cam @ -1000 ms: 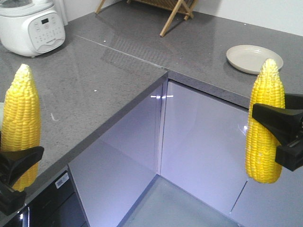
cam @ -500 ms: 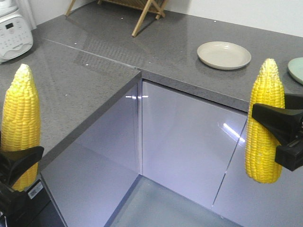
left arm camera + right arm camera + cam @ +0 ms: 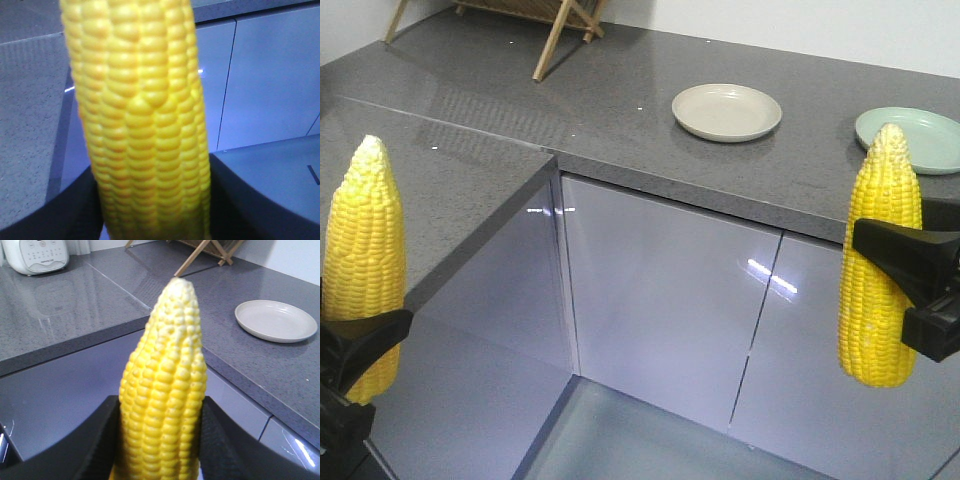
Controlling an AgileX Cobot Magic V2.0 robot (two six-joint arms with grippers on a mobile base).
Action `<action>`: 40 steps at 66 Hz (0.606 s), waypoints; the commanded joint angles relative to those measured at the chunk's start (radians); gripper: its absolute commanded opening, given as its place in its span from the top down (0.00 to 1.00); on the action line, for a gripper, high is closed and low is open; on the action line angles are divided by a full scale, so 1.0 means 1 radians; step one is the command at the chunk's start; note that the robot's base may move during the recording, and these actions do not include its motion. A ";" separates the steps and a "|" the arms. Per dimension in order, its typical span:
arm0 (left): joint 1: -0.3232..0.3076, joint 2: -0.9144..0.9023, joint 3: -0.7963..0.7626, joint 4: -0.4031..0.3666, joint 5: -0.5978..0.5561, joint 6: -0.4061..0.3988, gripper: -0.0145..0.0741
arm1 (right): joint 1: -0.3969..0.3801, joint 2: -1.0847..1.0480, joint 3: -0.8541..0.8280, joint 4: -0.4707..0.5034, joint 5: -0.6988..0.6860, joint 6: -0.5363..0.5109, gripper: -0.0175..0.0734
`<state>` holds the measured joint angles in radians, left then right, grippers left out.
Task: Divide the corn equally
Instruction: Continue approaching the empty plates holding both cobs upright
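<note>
Two yellow corn cobs stand upright in the air in front of the counter. The left cob (image 3: 362, 262) is held by my left gripper (image 3: 355, 345), which is shut on its lower part; in the left wrist view that corn (image 3: 142, 120) fills the frame between the black fingers (image 3: 235, 200). On the right, a second cob (image 3: 880, 255) is clamped by my right gripper (image 3: 910, 270), shut on its middle; in the right wrist view this corn (image 3: 165, 390) points its pale tip up between the black fingers (image 3: 222, 445).
A beige plate (image 3: 726, 111) (image 3: 275, 320) and a pale green plate (image 3: 912, 138) lie on the grey L-shaped counter (image 3: 620, 100). A wooden rack (image 3: 555, 25) stands at the back. A white cooker (image 3: 36, 255) sits far left. Glossy cabinet doors (image 3: 660, 290) face me below.
The view has swung right: the counter and beige plate slid left, the cooker left the front view, and the green plate came in. Both cobs stay put in their grippers.
</note>
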<state>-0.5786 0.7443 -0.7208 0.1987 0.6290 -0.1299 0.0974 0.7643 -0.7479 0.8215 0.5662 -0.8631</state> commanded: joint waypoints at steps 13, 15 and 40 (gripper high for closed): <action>-0.004 -0.004 -0.027 0.001 -0.062 -0.001 0.58 | -0.002 -0.004 -0.025 0.033 -0.048 -0.002 0.59; -0.004 -0.004 -0.027 0.001 -0.062 -0.001 0.58 | -0.002 -0.004 -0.025 0.033 -0.048 -0.002 0.59; -0.004 -0.004 -0.027 0.001 -0.062 -0.001 0.58 | -0.002 -0.004 -0.025 0.033 -0.048 -0.002 0.59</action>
<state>-0.5786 0.7443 -0.7208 0.1987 0.6290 -0.1291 0.0974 0.7643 -0.7479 0.8215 0.5662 -0.8631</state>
